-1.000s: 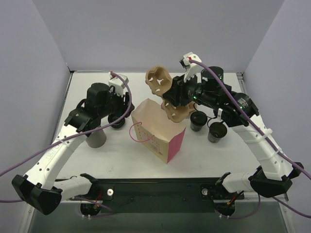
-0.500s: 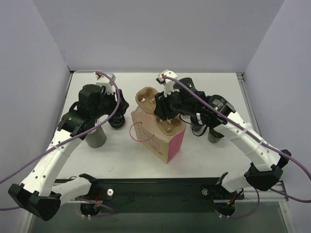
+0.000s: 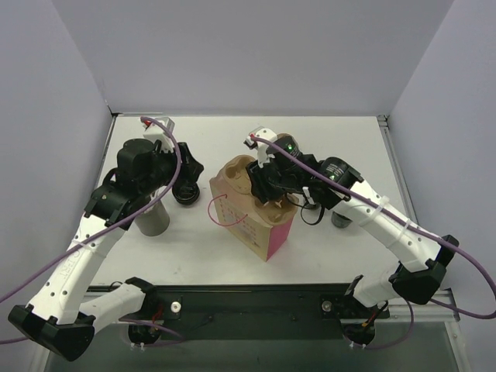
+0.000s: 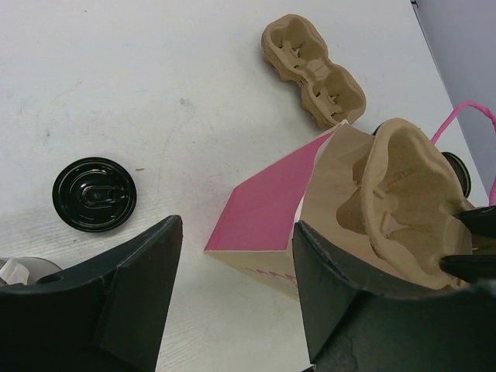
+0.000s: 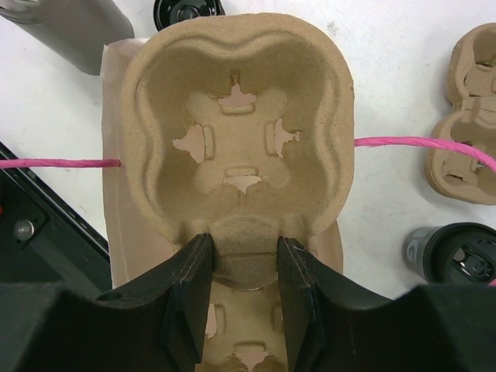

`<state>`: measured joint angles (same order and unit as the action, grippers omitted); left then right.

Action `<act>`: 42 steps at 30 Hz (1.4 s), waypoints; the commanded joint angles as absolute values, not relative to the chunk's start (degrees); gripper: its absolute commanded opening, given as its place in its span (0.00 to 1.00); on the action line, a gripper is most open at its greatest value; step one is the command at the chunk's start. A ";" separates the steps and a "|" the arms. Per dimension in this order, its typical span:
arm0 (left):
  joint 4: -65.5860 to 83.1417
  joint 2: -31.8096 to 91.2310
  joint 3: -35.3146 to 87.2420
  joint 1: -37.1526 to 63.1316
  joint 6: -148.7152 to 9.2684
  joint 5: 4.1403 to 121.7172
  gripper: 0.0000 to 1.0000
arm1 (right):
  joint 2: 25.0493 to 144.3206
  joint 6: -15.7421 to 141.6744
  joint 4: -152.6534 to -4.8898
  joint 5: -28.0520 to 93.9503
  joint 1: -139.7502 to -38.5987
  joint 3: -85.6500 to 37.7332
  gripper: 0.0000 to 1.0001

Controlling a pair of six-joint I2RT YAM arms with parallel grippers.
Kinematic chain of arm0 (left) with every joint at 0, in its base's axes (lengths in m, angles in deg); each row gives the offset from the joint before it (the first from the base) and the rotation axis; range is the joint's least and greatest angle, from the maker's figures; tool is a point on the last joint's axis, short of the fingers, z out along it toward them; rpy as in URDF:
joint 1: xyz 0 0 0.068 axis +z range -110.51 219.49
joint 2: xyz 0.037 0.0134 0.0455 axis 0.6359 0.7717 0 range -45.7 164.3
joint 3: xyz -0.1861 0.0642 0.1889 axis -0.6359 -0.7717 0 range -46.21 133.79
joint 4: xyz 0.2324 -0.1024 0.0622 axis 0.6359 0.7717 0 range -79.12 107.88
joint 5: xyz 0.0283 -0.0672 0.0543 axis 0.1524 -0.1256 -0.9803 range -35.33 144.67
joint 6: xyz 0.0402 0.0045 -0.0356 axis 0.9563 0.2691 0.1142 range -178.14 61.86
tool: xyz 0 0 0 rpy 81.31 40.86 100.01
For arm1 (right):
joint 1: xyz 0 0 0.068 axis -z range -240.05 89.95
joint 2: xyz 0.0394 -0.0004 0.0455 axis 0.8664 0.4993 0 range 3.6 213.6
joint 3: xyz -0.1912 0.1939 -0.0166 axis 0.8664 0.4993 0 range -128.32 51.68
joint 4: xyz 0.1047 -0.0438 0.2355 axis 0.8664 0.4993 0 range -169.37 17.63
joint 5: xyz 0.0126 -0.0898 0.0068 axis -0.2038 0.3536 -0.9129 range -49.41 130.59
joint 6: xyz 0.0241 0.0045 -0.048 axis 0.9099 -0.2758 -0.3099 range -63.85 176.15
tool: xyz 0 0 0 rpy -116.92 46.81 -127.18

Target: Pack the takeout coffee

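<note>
The left gripper [image 4: 236, 231] hovers over table [image 3: 217, 139], fingers spread, nothing between. The right gripper [image 5: 242, 256] pinches cardboard carrier [image 5: 240, 116], upright in mouth of paper bag [image 3: 252, 229]. Lidded coffee cup [image 4: 94, 194] on table, left of bag, outside it. A second lidded cup [image 5: 457, 254] right of bag.

At the middle of the worktop [image 3: 325, 256], the right gripper [image 3: 262, 184] holds a pulp cup carrier [image 3: 240, 170] in the open top of the paper bag [image 3: 246, 225]; a tall grey cup [image 3: 153, 220] stands toward the left edge.
</note>
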<state>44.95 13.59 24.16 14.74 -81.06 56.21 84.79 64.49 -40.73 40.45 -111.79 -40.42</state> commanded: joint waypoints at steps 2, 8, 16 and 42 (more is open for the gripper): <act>43.58 12.75 24.55 14.97 -81.44 56.95 0.69 | 85.08 63.45 -39.90 43.14 -112.26 -39.12 0.31; 43.76 12.67 23.32 14.97 -81.52 57.31 0.69 | 86.83 63.27 -40.08 42.79 -112.34 -40.70 0.32; 43.40 12.31 22.17 14.97 -81.09 57.74 0.69 | 89.29 63.45 -40.61 42.79 -112.78 -40.69 0.31; 43.22 12.05 21.47 14.97 -77.04 55.81 0.69 | 92.46 61.43 -49.92 47.36 -113.31 -34.10 0.32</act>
